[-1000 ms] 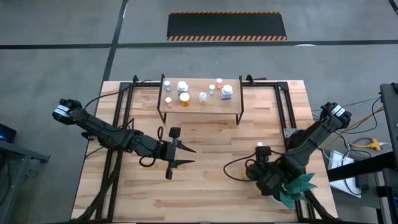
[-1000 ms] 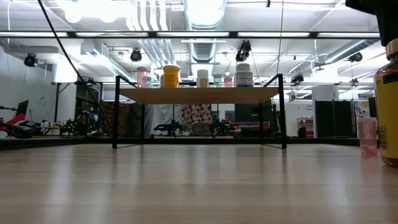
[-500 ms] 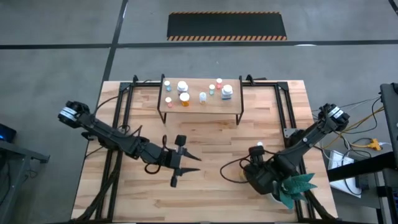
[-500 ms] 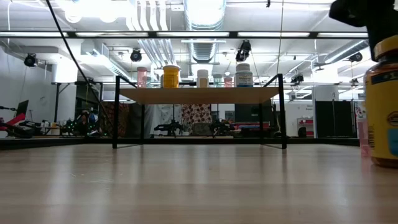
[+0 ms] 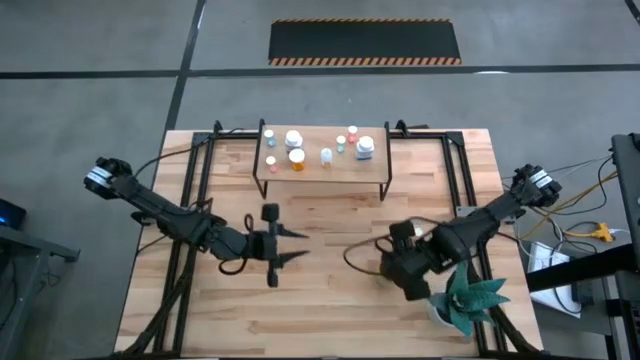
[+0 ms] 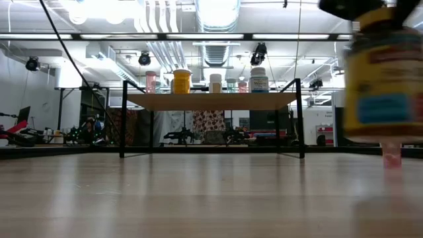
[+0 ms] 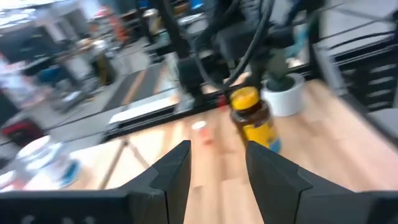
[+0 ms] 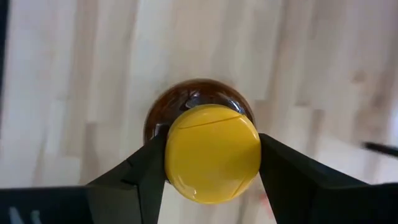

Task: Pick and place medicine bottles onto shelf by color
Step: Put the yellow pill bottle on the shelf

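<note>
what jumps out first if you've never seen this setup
The amber bottle with its yellow cap, gripped at the cap by the right gripper and lifted off the table's right half. Next, the shelf at the table's far edge, crowded with small bottles. The left gripper hangs open mid-table.

Amber bottle (image 8: 198,118) is topped by a yellow cap (image 8: 212,152), with a yellow label. Shelf (image 5: 322,160) is seen in light wood on black legs. Plant (image 5: 470,300) is noted as green.
</note>
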Tool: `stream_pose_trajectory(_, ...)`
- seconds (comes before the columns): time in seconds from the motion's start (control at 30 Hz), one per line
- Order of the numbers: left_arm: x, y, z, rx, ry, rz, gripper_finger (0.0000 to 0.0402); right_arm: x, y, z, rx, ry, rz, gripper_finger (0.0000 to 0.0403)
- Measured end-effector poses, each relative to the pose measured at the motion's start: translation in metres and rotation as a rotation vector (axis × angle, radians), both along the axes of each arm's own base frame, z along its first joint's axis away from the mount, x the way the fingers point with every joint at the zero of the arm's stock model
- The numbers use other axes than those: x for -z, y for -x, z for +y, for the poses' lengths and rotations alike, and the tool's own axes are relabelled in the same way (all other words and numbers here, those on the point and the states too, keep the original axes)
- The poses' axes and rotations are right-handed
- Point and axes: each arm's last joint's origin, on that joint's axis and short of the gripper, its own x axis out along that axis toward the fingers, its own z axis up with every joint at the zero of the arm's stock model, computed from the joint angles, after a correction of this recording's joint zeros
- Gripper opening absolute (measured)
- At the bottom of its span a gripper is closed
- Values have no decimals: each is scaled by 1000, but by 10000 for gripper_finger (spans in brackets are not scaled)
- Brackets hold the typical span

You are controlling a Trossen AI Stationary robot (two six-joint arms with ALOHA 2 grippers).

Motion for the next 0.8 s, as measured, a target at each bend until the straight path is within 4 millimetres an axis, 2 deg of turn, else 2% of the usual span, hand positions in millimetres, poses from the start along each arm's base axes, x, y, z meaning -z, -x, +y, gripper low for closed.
stream_pose_trajectory(0.2,11,21,13,-87,-11,-9,136,-35,-22,-36,42,3,-71,203)
stream_pose_trajectory(0.5,16,48,27,-110,42,-74,136,-96,-42,-114,104,62,-258,203)
stream_pose_trajectory(0.67,18,55,31,-110,44,-83,136,-113,-42,-161,199,113,-315,203)
stream_pose_trajectory(0.8,19,58,33,-108,25,-85,136,-115,-44,-190,271,142,-323,203)
